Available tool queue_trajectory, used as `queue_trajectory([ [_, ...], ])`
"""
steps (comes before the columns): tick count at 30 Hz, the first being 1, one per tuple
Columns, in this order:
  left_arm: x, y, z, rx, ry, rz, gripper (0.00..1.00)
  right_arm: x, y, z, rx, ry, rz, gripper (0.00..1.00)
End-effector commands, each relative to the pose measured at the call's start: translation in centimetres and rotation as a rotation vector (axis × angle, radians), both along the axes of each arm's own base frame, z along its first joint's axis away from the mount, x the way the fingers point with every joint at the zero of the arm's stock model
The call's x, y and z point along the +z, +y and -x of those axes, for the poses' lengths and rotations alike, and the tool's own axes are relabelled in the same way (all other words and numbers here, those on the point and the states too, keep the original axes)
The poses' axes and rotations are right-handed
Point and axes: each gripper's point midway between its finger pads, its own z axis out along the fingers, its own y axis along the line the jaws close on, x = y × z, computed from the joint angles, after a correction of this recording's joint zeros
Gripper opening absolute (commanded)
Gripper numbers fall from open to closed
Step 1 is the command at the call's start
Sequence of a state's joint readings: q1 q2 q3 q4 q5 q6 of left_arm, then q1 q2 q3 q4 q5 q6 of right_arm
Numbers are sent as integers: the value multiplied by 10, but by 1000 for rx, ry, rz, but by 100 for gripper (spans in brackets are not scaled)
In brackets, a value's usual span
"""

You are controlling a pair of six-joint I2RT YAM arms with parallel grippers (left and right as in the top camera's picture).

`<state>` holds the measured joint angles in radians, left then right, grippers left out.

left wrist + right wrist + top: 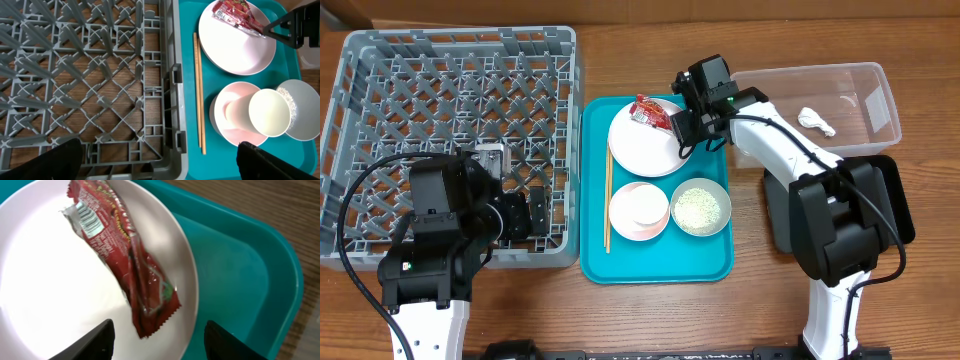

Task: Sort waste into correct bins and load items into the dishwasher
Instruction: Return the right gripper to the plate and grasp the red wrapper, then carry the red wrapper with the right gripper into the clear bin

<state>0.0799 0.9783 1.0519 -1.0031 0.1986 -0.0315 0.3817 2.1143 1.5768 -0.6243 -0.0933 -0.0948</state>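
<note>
The red snack wrapper point(649, 111) point(125, 260) lies on the large white plate point(642, 140) point(45, 280) on the teal tray point(655, 260). My right gripper point(682, 128) point(160, 342) is open just above the wrapper's near end, fingers either side. The pink bowl point(638, 212) holds a white cup point(270, 112). The grey bowl point(701, 207) holds rice grains. Chopsticks point(607, 200) point(199, 90) lie along the tray's left side. A white scrap point(817, 121) sits in the clear tub point(865, 85). My left gripper point(525, 212) point(160, 160) is open over the grey dish rack's point(380, 90) front right corner.
The black tray point(895, 200) lies under the right arm, below the clear tub. The teal tray sits between rack and tub. Bare wooden table lies in front of the rack and tray.
</note>
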Motion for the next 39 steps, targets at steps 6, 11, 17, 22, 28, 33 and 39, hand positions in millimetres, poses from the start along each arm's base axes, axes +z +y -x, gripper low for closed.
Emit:
queue_trajectory([
  [6,9,-2,-3,5,-21,19,100,-3,33,1,81,-31,-52,59],
  [11,9,-2,-3,5,-21,19,100,-24,30,3,72,5,-29,50],
  [17,9,-2,-3,5,-20,19,100,-29,26,12,68,50,-12,6],
  [22,9,-2,-3,5,-21,19,100,-1,13,12,10,44,31,4],
  [28,9,-2,-3,5,-21,19,100,106,-29,-14,-155,-224,118,4],
  [33,10,-2,-4,5,-22,18,100,139,-91,-25,-358,-267,100,4],
  [39,10,-2,-4,5,-25,18,100,122,-158,-17,-521,-126,38,4],
])
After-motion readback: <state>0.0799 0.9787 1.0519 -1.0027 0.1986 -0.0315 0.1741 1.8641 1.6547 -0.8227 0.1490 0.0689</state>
